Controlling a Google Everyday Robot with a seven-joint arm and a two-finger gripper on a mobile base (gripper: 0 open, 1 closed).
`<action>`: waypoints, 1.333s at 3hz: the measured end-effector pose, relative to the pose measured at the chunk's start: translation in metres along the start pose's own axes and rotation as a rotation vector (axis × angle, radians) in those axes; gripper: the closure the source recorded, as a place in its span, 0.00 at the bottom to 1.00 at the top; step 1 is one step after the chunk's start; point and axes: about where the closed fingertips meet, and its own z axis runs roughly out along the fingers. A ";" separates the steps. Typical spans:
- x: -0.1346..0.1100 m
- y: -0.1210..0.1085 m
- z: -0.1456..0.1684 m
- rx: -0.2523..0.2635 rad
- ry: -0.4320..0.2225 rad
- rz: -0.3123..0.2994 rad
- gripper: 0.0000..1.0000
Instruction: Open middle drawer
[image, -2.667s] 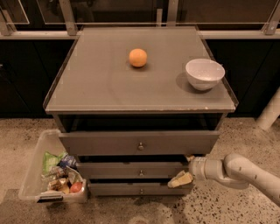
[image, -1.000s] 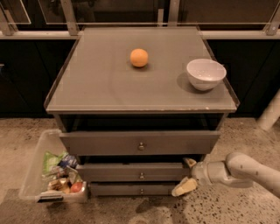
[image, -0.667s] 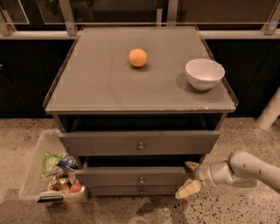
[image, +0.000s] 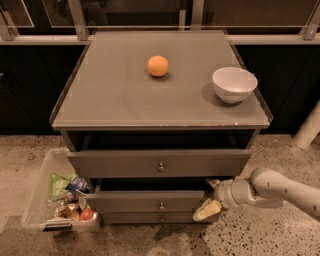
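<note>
Pull step in hand: the gripper (image: 210, 197), fingers spread wide at the right end of the partly drawn middle drawer (image: 145, 202), next needs a straight outward draw.

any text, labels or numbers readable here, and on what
No text can be read.
The snack packets in the plastic bin: print too blurred to read.
On the middle drawer, orange and white bowl: no markings.
The gripper, at the middle drawer's right end: no label.

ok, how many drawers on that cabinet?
3, stacked: top drawer, middle drawer below it, bottom drawer lowest. The gripper is at the middle drawer's right end.
</note>
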 end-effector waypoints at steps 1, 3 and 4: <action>0.000 -0.003 0.002 0.012 0.002 -0.003 0.00; 0.023 0.027 0.001 -0.116 0.017 0.089 0.00; 0.020 0.028 -0.001 -0.116 0.017 0.089 0.00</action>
